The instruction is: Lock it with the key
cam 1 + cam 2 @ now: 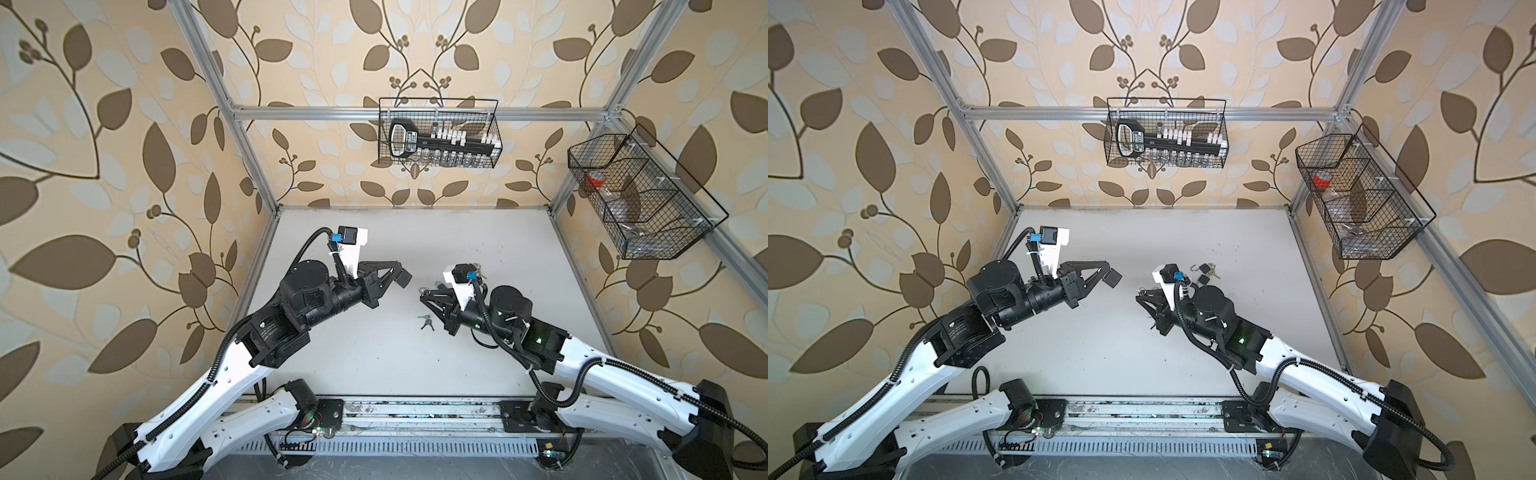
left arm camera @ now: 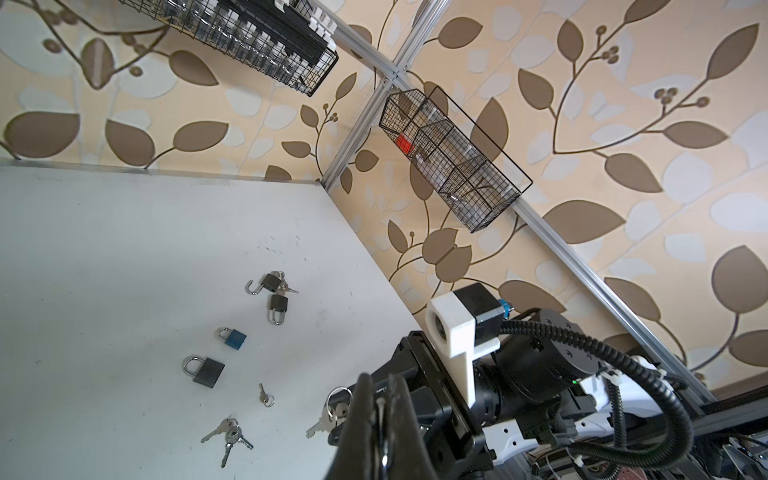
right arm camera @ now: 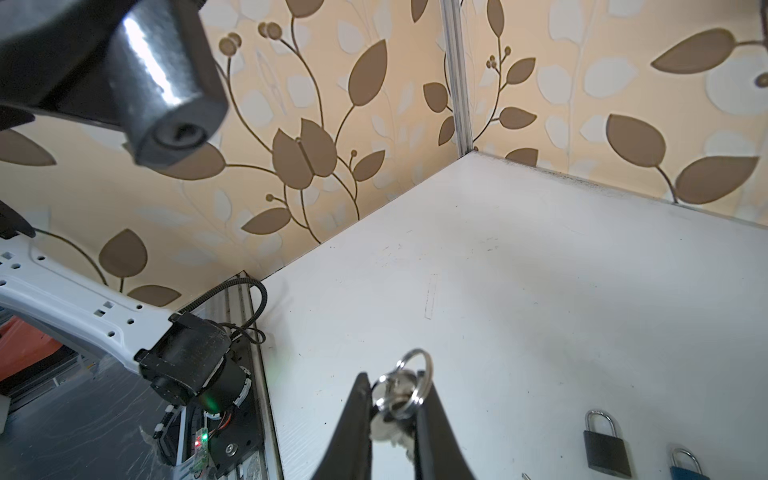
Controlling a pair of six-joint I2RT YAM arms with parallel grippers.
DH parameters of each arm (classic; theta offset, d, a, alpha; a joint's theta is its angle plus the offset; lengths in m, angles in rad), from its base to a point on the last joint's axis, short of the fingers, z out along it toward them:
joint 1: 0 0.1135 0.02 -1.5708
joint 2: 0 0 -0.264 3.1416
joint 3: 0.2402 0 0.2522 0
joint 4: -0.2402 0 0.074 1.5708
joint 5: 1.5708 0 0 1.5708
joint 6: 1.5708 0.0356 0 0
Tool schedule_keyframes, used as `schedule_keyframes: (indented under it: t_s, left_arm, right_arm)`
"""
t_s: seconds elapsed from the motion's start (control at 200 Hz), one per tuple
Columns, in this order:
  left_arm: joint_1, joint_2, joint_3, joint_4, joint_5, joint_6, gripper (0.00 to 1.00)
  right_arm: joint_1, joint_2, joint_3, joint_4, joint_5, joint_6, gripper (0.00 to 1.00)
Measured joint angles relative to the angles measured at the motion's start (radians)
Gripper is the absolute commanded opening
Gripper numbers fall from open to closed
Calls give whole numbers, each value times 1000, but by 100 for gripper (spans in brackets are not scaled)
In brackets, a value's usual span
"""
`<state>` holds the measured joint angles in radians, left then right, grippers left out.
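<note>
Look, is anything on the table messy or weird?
One small black padlock lies on the table with its shackle swung open, unlike the shut blue padlock nearby. Loose keys lie scattered around too.

Blue padlock cut off by frame edge.

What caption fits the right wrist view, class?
Right gripper shut on silver ringed keys above the white table, the left gripper's dark metal padlock presenting its keyhole opposite.
</note>
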<state>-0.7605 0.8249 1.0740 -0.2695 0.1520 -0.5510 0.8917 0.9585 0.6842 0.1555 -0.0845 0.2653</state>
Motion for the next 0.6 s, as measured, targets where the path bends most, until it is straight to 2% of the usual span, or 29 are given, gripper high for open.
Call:
schedule_keyframes:
  t_s: [0.15, 0.43, 0.515, 0.6]
  left_arm:
    - [0, 10, 13, -71, -39, 14, 0]
    - [5, 47, -1, -227, -168, 0, 0]
    - [52, 64, -22, -250, -157, -29, 0]
    - [143, 69, -85, -241, -111, -72, 0]
  right_arm:
    - [0, 15, 1, -71, 27, -3, 0]
    - [0, 146, 6, -229, 32, 20, 0]
    - [0, 168, 6, -237, 29, 31, 0]
    - [0, 212, 8, -245, 19, 37, 0]
